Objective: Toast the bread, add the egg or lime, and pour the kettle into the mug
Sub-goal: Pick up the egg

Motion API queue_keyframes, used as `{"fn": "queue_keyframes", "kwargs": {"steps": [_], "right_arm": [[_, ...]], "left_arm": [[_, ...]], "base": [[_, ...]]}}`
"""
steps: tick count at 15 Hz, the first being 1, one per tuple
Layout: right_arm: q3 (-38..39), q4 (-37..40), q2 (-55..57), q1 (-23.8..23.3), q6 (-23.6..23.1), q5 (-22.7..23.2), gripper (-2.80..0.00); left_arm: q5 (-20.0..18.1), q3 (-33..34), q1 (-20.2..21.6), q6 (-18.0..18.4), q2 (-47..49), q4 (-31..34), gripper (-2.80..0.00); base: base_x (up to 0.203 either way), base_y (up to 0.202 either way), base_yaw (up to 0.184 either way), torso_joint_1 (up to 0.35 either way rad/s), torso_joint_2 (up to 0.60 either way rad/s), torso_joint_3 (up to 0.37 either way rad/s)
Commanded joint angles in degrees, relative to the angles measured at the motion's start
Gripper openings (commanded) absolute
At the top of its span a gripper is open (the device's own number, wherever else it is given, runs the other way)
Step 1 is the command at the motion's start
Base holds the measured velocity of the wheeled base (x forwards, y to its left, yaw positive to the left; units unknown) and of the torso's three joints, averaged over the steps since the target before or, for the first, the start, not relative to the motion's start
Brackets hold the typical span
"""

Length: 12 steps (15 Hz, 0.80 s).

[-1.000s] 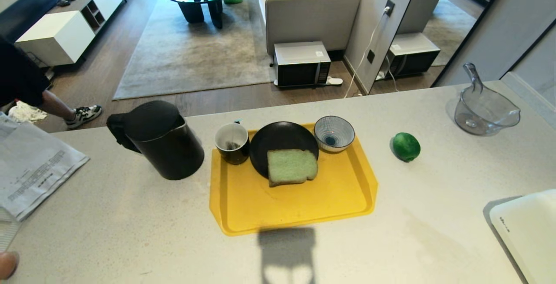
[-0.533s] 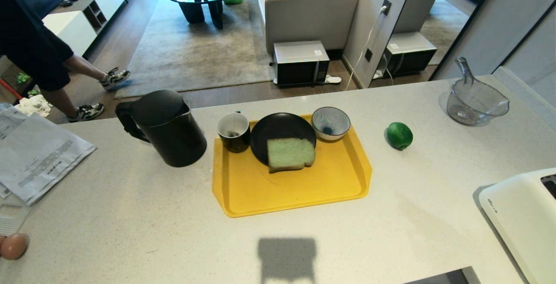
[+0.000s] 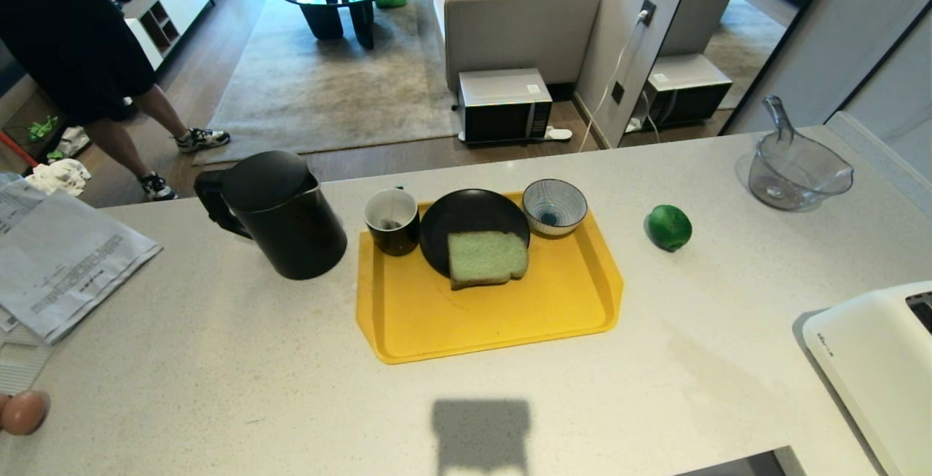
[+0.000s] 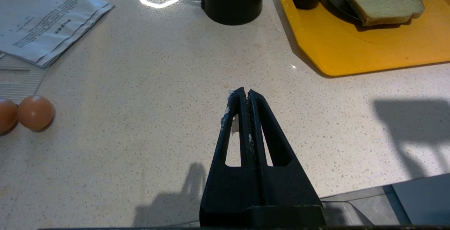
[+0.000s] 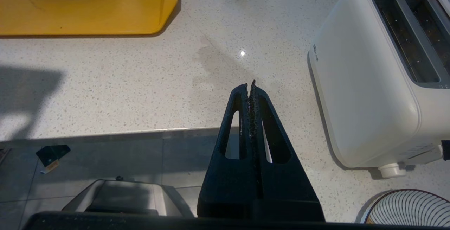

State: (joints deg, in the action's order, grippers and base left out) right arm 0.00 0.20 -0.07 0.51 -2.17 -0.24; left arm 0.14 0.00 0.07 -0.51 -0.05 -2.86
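In the head view the pale green bread [image 3: 486,258] lies half on a black plate [image 3: 466,215] on a yellow tray [image 3: 495,323]. The black mug [image 3: 392,221] stands at the tray's far left corner, and the black kettle [image 3: 280,214] is left of it on the counter. To the right of the tray sits the lime [image 3: 670,227]. The eggs are at the left edge of the view. My left gripper [image 4: 246,91] hovers shut and empty over the counter near its front edge. My right gripper [image 5: 250,84], also shut and empty, is beside the white toaster [image 5: 365,82].
A blue-striped bowl [image 3: 555,207] stands on the tray's far right corner. A glass jug [image 3: 797,170] is at the back right, papers [image 3: 58,258] at the left. A pair of plain brown eggs [image 4: 35,112] lies near them. A person [image 3: 80,39] walks beyond the counter.
The camera pulled back early in the second, bringing the toaster and the counter's near edge into the head view, then held still. The person walked to the right behind the counter.
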Motion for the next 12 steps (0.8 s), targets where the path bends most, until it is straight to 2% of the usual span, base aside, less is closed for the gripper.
{"fn": "queue_keyframes", "kwargs": {"steps": [1, 3, 7, 12], "right_arm": [[0.1, 0.0, 0.1, 0.0, 0.0, 0.0, -2.80], [0.1, 0.0, 0.1, 0.0, 0.0, 0.0, -2.80], [0.1, 0.0, 0.1, 0.0, 0.0, -0.1, -2.80], [0.1, 0.0, 0.1, 0.0, 0.2, -0.1, -2.80]], "left_arm": [[0.0, 1.0, 0.0, 0.1, -0.1, 0.0, -2.80], [0.0, 1.0, 0.0, 0.1, -0.1, 0.0, -2.80], [-0.1, 1.0, 0.0, 0.1, -0.1, 0.0, -2.80], [0.0, 1.0, 0.0, 0.1, -0.1, 0.0, -2.80]], "base": [[0.000, 0.000, 0.000, 0.000, 0.00, 0.000], [0.000, 0.000, 0.000, 0.000, 0.00, 0.000], [-0.129, 0.000, 0.000, -0.004, 0.00, 0.001], [0.000, 0.000, 0.000, 0.000, 0.00, 0.000]]}}
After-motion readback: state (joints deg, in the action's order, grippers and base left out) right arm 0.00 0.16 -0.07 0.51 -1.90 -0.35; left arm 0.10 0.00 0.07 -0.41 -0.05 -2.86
